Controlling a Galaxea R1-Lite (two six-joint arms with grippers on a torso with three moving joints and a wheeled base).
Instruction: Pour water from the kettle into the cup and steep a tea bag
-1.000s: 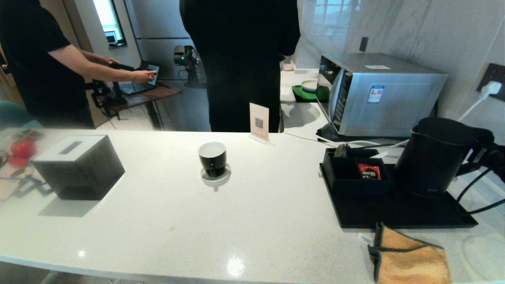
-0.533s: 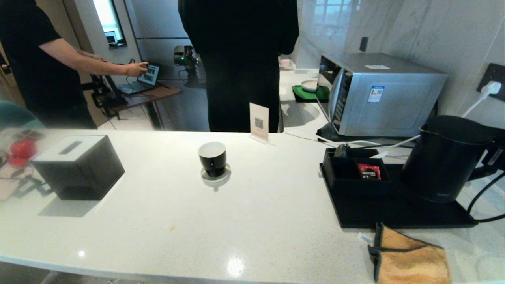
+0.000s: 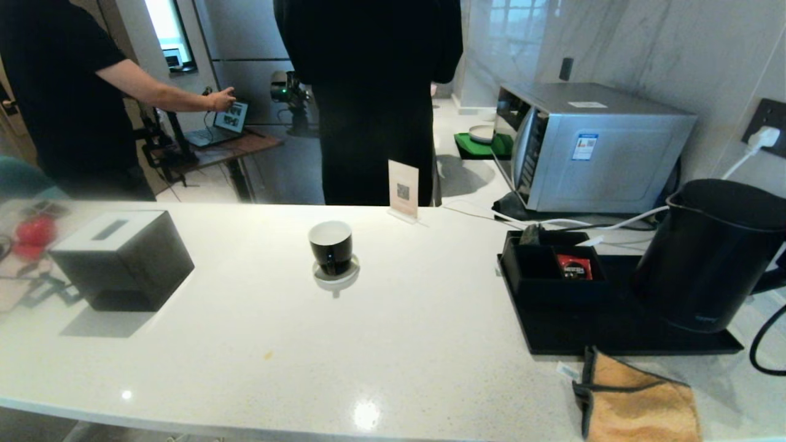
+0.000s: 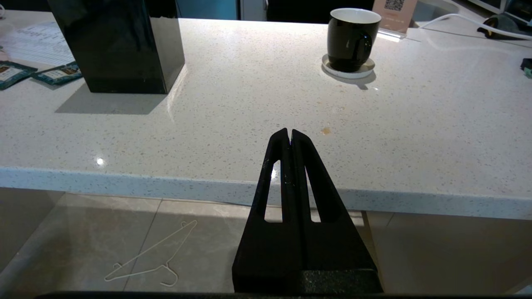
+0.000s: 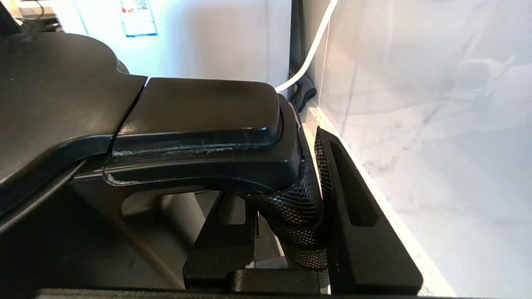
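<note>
On the white speckled counter (image 3: pixel 393 344), your right gripper (image 5: pixel 286 216) clamps the matte black kettle (image 3: pixel 712 258); the black-and-white cup (image 3: pixel 331 245) sits at nine o'clock from it.

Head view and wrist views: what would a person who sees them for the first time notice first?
The tall matte black electric kettle at the right edge of the white speckled counter stands out first; the right gripper is clamped on its handle. Next comes the small glossy black cup with a white inside on its round white saucer, alone mid-counter. The left gripper is shut, at the counter's near edge.
</note>
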